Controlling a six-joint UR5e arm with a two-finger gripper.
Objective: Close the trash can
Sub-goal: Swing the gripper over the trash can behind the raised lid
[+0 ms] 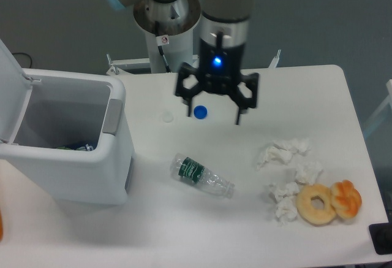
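While the large boxy white plastic trash can (67, 151) is sitting at the table's left with its flat lid (11, 90) standing upright, the two-finger gripper (215, 105) is hovering mid-table, jaws seemingly spread and empty; closing is not yet begun.

White table (318, 90), trash can (67, 151), plastic bottle (202, 176), blue cap (199, 112), tissues (288, 170), doughnuts (327, 202)
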